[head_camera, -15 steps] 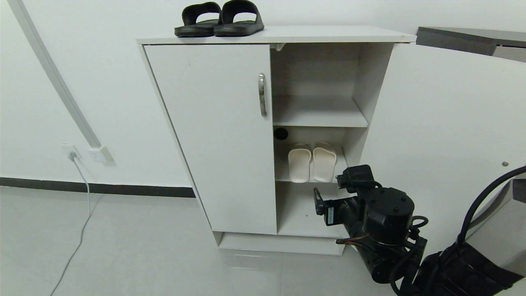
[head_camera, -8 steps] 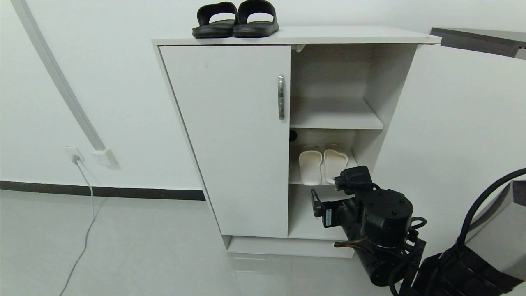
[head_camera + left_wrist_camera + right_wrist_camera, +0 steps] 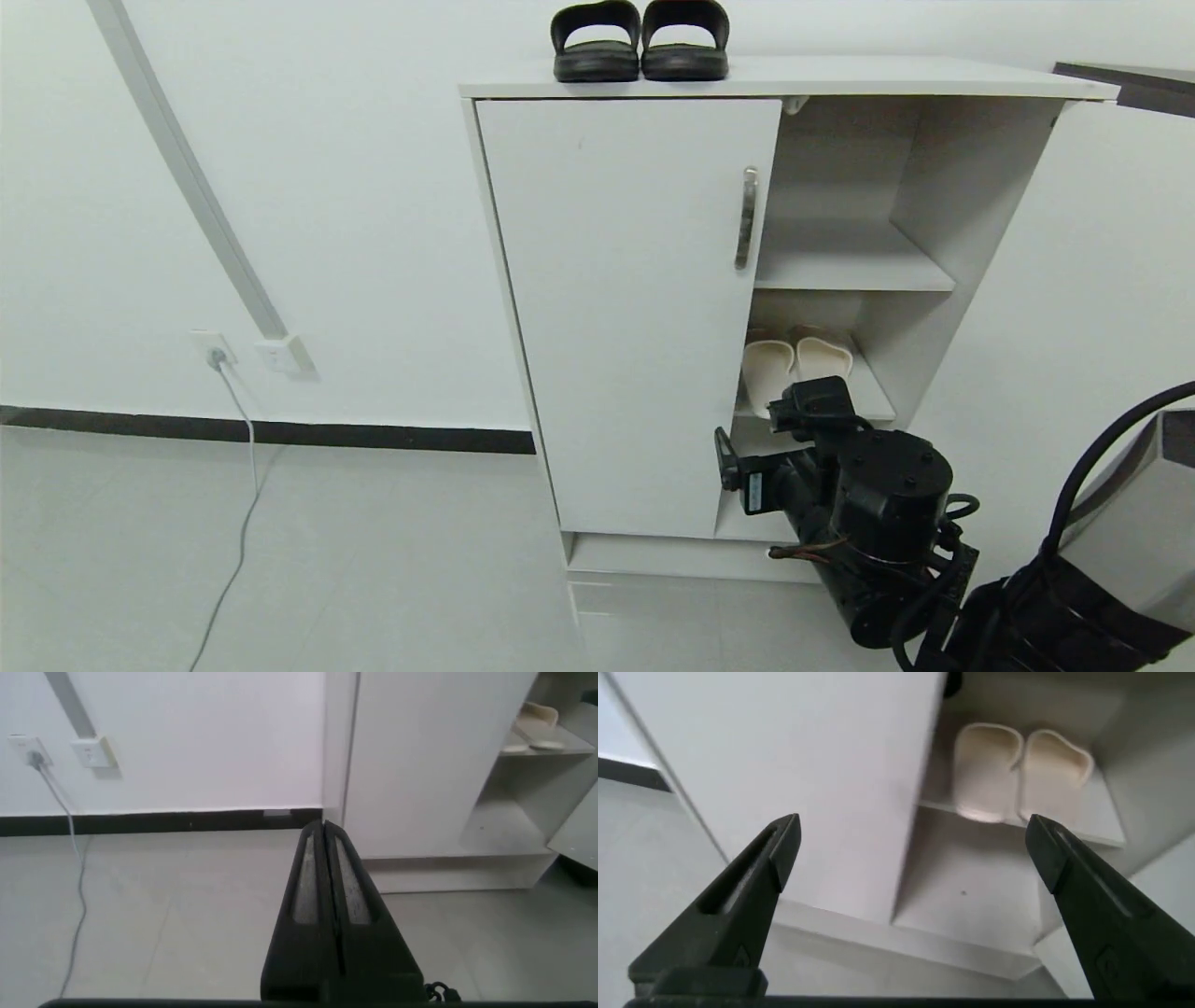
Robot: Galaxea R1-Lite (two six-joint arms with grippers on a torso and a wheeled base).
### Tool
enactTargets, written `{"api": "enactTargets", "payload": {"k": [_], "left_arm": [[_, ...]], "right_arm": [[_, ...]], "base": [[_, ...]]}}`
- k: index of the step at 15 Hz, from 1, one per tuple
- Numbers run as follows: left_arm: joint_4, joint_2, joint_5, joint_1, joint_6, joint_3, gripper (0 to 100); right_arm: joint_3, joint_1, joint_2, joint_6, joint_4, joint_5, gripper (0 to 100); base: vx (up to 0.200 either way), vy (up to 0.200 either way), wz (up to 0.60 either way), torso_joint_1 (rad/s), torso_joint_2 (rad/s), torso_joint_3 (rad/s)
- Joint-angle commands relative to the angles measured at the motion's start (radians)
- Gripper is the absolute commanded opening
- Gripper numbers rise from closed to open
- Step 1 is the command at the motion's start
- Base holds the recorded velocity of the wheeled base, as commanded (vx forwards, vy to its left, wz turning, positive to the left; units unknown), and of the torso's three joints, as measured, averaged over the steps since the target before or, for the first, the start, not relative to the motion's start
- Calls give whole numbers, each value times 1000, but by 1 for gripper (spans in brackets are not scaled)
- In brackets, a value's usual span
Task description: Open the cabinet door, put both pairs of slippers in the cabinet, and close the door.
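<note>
Cabinet (image 3: 934, 89): one.
Doors: two, a shut door (image 3: 625, 308) and an open door (image 3: 1102, 308).
Handle (image 3: 747, 217): one seen.
Black slippers (image 3: 640, 42): two, one pair.
White slippers (image 3: 798, 364): two, one pair.
Shelves in the open half: two, an upper shelf (image 3: 840, 266) and a lower shelf (image 3: 873, 397).
Wall plates: two, a plugged plate (image 3: 213, 349) and a plain plate (image 3: 282, 355).
Cable (image 3: 238, 532): one.
Hands: two, a left hand (image 3: 324, 831) and a right hand (image 3: 910, 849).
</note>
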Motion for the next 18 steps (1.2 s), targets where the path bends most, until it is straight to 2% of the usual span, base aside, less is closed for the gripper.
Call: {"api": "enactTargets", "payload": {"k": [1,4,18], "left_arm": [[0,1,0,0,0,0,0],[0,1,0,0,0,0,0],[0,1,2,0,-2,0,0]], "right_arm": [[4,-2,6,-5,-8,3,100],[11,-2,6,-10,-25,10,100],[28,-4,11,-39,-62,12,100]], "base": [[0,200,0,-2,2,7],[0,200,0,2,4,1],[0,0,0,0,0,0]]}}
